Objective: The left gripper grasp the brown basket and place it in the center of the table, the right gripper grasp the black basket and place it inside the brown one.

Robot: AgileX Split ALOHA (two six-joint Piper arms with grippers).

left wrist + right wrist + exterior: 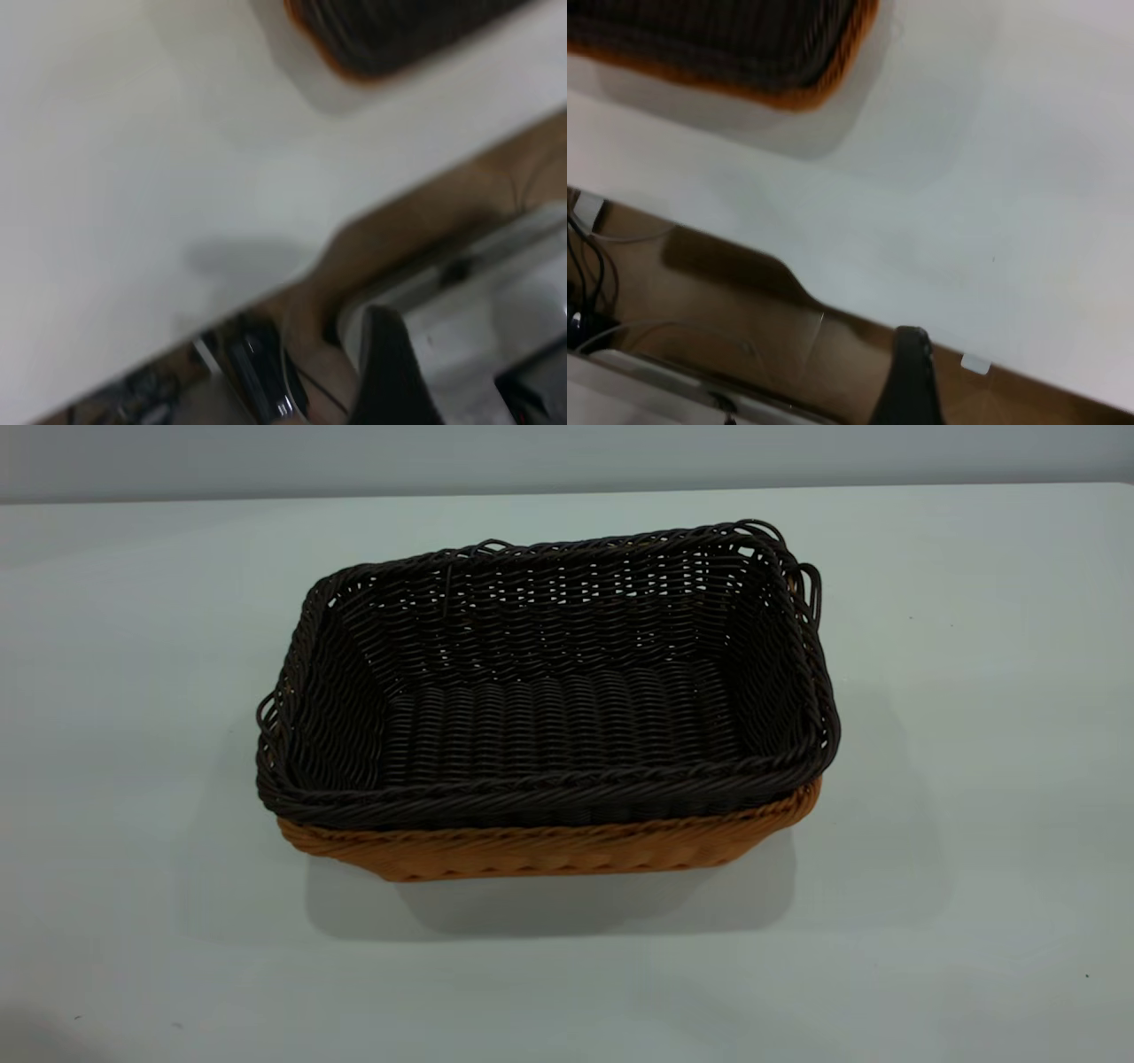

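Already the blackish woven wicker basket (567, 717) sat nested inside the orange-tan wicker basket (549, 850), mid-way across the broad white table (974, 779). The left gripper (385, 372) and right gripper (912, 381) hung beyond the table's edge, well apart from both baskets; whether their jaws were parted could not be told.

I can read no text, label, brand, number or sign anywhere in my 3 views. The weave of the black basket (567, 700) and the brown basket (549, 850) carries no tag or lettering, and the table (974, 779) is plain and unmarked.
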